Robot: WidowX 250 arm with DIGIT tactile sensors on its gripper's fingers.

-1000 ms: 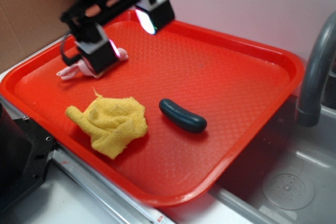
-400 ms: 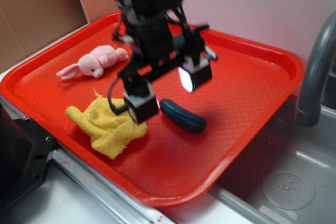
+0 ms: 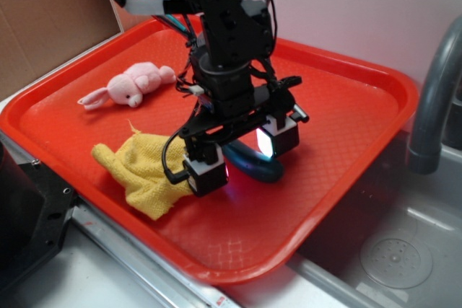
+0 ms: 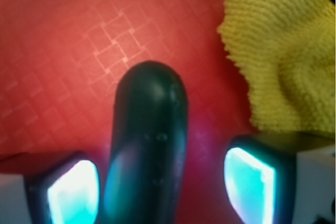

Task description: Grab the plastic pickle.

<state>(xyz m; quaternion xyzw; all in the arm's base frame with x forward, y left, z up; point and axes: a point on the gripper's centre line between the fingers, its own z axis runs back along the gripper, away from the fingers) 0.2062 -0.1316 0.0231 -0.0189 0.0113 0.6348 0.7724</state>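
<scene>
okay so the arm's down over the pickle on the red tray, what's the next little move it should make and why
Probably close the tool on the pickle. In the wrist view the pickle lies between the two lit fingers, which stand open with a gap on each side, and the yellow cloth sits off to one side, outside the grip. If the fingers aren't low enough yet, ease down slightly first.

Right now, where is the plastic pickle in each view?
Exterior: plastic pickle mid-tray, mostly hidden behind the open gripper.
Wrist: plastic pickle bottom centre, between the gripper's fingers.
Shared landmark: yellow cloth, top right in wrist.
</scene>
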